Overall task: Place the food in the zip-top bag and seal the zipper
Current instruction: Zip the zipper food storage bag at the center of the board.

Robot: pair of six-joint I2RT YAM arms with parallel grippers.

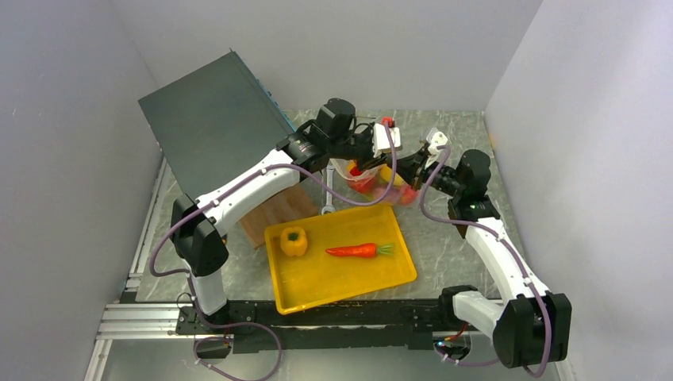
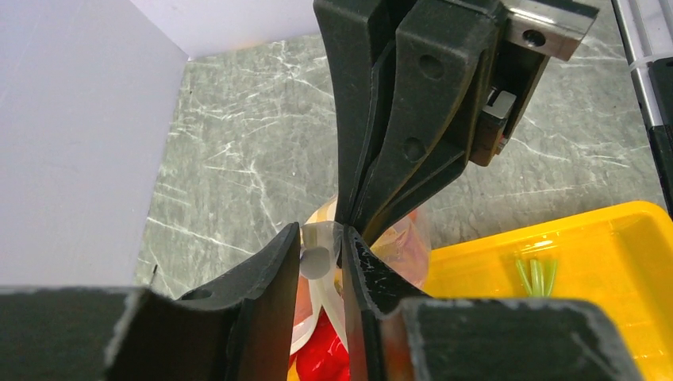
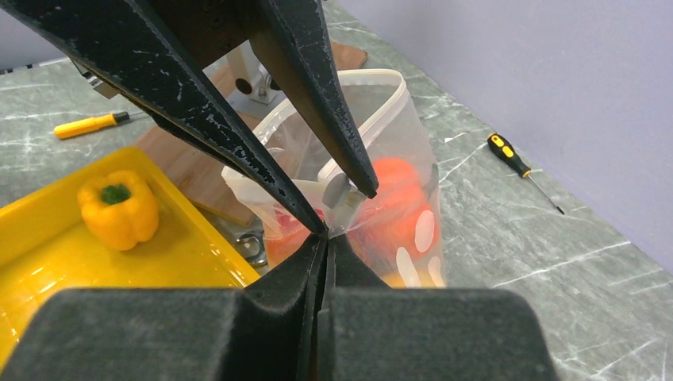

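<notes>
pinching the zip-top bag [image 3: 401, 214] at its mouth behind the tray [image 1: 341, 279], the right gripper [image 3: 324, 238] likely braces it while the left gripper [image 2: 321, 238] closes in on the zipper [image 3: 373, 75], pepper [image 1: 294, 241] and carrot [image 1: 355, 251] outside.

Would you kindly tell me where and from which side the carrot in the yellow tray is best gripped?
Probably mid-body, from straight above, closing across its width: the carrot lies flat and alone on the tray, tip toward the yellow pepper.
</notes>
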